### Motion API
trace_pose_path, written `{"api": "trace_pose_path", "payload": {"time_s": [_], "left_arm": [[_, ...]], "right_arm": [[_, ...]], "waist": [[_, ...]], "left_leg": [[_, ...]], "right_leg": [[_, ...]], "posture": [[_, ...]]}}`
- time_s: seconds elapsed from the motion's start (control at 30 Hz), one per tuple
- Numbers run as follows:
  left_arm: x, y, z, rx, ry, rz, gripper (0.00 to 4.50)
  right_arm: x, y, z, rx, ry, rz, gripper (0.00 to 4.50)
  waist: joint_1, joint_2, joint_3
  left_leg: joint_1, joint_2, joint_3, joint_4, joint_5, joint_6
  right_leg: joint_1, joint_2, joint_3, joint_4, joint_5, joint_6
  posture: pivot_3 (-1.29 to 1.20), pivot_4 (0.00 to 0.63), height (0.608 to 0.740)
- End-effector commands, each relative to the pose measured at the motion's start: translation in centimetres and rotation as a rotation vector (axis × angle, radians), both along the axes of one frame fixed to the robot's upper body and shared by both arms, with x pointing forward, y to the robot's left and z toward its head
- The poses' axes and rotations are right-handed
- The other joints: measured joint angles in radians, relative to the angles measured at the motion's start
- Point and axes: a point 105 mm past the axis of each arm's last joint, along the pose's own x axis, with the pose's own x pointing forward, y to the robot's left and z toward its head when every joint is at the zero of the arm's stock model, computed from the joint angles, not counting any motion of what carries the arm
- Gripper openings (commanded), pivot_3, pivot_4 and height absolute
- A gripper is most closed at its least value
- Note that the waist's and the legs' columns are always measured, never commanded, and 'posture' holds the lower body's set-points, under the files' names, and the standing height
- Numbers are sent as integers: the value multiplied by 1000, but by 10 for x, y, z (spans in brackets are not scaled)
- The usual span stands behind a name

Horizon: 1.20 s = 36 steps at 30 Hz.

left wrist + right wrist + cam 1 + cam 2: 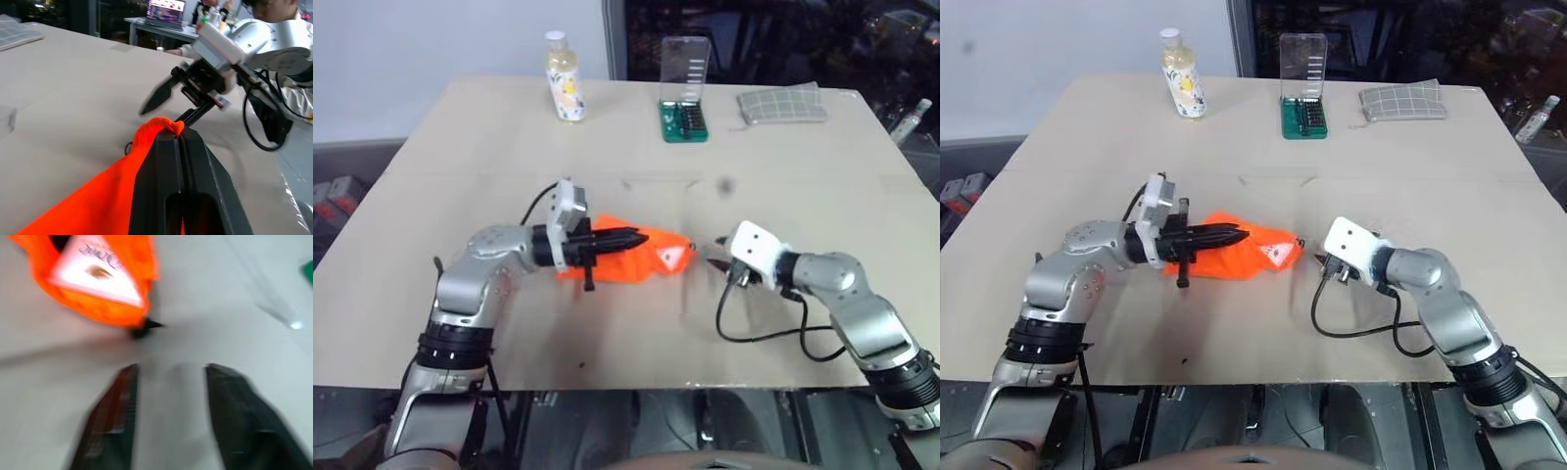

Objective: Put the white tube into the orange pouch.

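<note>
Left claw (pixel 628 237) clamped on orange pouch (pixel 641 262) rim, lifted off surface (pixel 607 147). White tube (pixel 100 271) sits in mouth. Right claw (pixel 171 396) parted, empty. Withdraw straight; keep pouch steady.

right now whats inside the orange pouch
The white tube sits in the orange pouch mouth, its end showing. The rest is covered by fabric pinched in the left gripper.

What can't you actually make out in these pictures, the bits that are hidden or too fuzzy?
- How far the white tube sits inside the orange pouch: the fabric covers all but its end in the right wrist view.
- The tube's print: blurred there.
- The pouch's middle, head views: the left gripper, shut on it, covers it.
- The bottle label: too small.
</note>
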Motion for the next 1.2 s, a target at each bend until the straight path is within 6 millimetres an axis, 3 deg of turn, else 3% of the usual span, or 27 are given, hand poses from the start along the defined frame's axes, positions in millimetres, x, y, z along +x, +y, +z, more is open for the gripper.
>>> {"api": "trace_pose_path", "payload": {"time_s": [0.03,0.27,0.57,0.7,0.73,1.0,1.2], "left_arm": [[-7,-2,14,-5,-55,-42,0],[-11,1,21,-3,-64,-45,0],[-16,8,26,4,-66,-29,0],[-12,14,32,-11,-60,12,0],[-11,14,33,-20,-58,17,0],[-1,1,46,-159,-13,55,0],[2,4,47,-188,11,81,0]], "right_arm": [[7,11,1,-47,-91,72,2192],[13,42,-5,124,-42,139,2192],[29,57,-15,250,-9,116,2192],[40,44,4,339,-57,18,365],[41,40,8,339,-77,5,226],[47,10,65,356,-272,-84,227],[43,6,82,352,-318,-91,227]], "waist": [[-5,0,0],[-5,0,0],[-6,0,0],[-6,0,1],[-6,0,1],[-4,1,1],[-6,1,1]], "left_leg": [[0,0,0,0,0,0],[-1,0,0,0,0,0],[-1,0,-1,0,0,0],[-1,0,-1,0,0,0],[-1,0,-1,-1,0,0],[-1,-1,-1,0,0,0],[-1,-1,-1,-1,0,0]], "right_leg": [[0,0,0,0,0,0],[0,0,1,0,1,1],[0,0,1,0,0,0],[0,0,1,0,1,1],[0,0,1,0,1,1],[0,-1,1,0,2,3],[0,1,1,0,2,4]], "posture": [[0,150,740],[0,150,740],[0,150,740],[0,150,740],[0,150,740],[0,150,740],[0,150,740]]}}
